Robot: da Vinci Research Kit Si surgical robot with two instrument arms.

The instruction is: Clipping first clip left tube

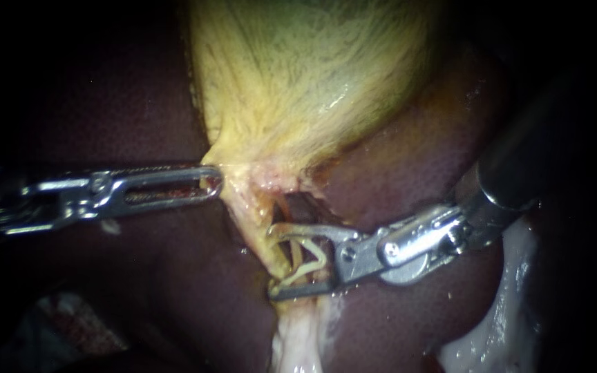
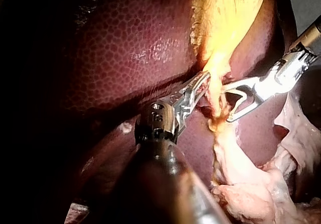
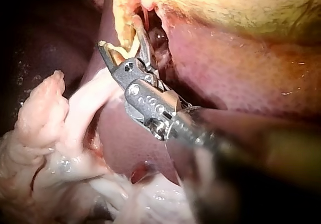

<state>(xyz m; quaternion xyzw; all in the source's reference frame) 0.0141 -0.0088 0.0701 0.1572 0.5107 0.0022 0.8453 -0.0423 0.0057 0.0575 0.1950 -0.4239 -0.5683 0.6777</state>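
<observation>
- The right instrument (image 1: 274,262) has its claw spread wide; a V-shaped clip (image 1: 320,260) lies in the gap, its legs open.
- The tube (image 1: 256,222), a yellowish strand running down from the gallbladder's neck, passes between the two sides of this claw, inside the clip's mouth. The clip is not yet squeezed onto it.
- In the endoscope view I cannot tell whether this is the left tube.
- The left instrument (image 1: 209,183) has its claw pressed together, pinching the gallbladder (image 1: 298,76) at its narrow lower edge, just above the tube.
- The two claws sit near each other, apart, with the tube's upper stretch between them.
- The gallbladder fans out pale yellow above both instruments.
- Dark red liver (image 1: 174,290) lies around and under the gallbladder, the tube and both shafts.
- Pale, wet loose tissue (image 1: 506,304) lies below the right instrument's shaft, and more trails from the tube's lower end.
</observation>
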